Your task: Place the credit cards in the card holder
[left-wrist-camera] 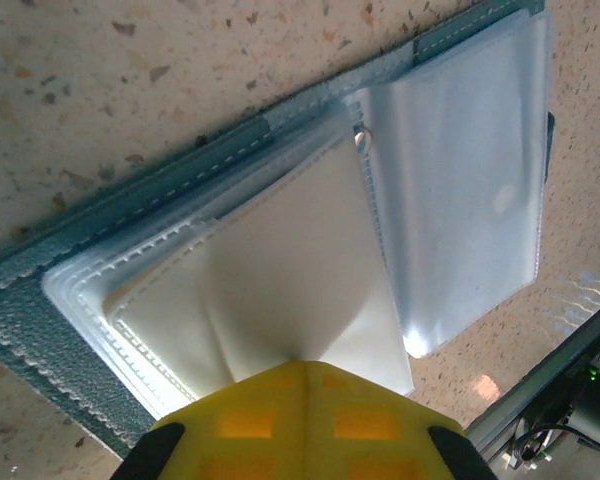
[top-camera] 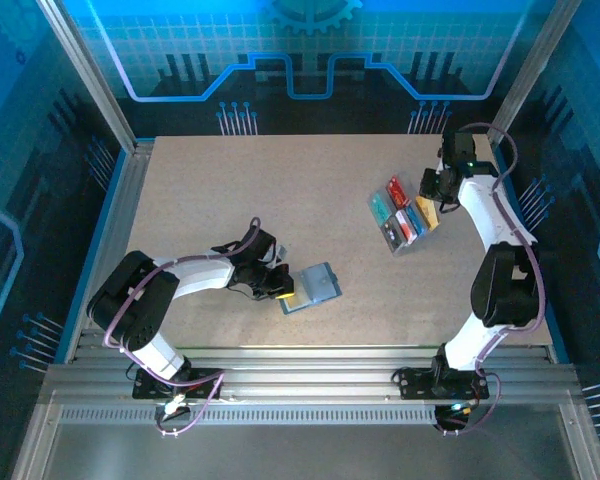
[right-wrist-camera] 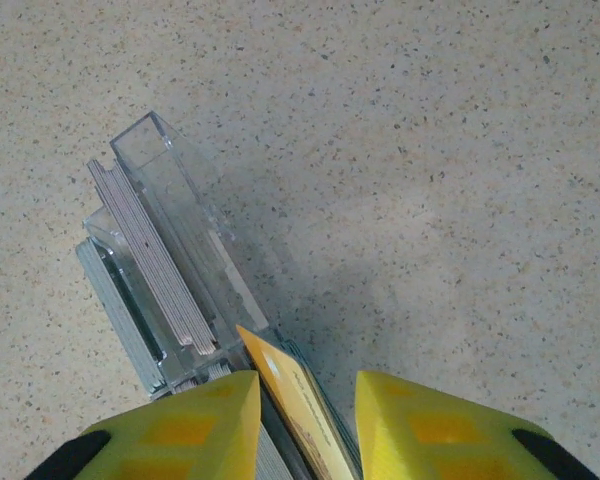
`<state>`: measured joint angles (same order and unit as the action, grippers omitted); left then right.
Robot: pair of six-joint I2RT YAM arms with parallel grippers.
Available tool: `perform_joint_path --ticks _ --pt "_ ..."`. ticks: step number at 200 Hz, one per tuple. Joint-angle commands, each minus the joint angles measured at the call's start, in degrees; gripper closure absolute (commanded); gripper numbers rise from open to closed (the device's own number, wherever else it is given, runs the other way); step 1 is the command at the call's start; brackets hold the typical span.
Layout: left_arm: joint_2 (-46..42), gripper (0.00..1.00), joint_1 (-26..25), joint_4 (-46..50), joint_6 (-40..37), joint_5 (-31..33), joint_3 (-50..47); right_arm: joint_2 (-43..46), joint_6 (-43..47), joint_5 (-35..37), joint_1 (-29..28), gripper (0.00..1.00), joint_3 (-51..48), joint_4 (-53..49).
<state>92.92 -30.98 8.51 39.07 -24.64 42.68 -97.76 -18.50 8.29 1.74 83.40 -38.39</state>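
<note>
The card holder lies open on the table, slate-blue cover down and clear sleeves fanned out. My left gripper is at its left edge, shut on one pale sleeve, which puckers into the yellow fingertips. The credit cards stand on edge in a clear tray: red, teal, yellow. My right gripper is over the yellow ones. Its jaws straddle a yellow card, with a gap showing on the right side.
The clear tray has several compartments, one holding a stack of grey-edged cards. Bare speckled tabletop lies to its right. Aluminium rails run along the near edge by the arm bases.
</note>
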Motion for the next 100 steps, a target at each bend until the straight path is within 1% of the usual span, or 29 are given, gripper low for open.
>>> perform_joint_path --ticks 1,32,46,67,100 --pt "-0.1 0.96 0.0 -0.1 0.5 0.6 -1.3 -1.9 0.9 -0.3 0.8 0.69 2.3 -1.3" --pt "-0.2 0.96 0.0 -0.1 0.5 0.6 -1.4 -3.2 1.1 0.2 0.7 0.7 3.0 -2.1" --pt "-0.2 0.96 0.0 -0.1 0.6 0.6 -1.4 -3.4 1.3 -1.0 0.6 0.7 2.9 -2.0" --pt "-0.2 0.96 0.0 0.0 0.6 0.6 -1.4 -3.8 1.4 -1.7 0.4 0.74 3.0 -2.1" --pt "-0.3 0.96 0.0 -0.1 0.6 0.8 -1.6 -3.1 1.6 -1.8 -0.4 0.83 2.7 -2.1"
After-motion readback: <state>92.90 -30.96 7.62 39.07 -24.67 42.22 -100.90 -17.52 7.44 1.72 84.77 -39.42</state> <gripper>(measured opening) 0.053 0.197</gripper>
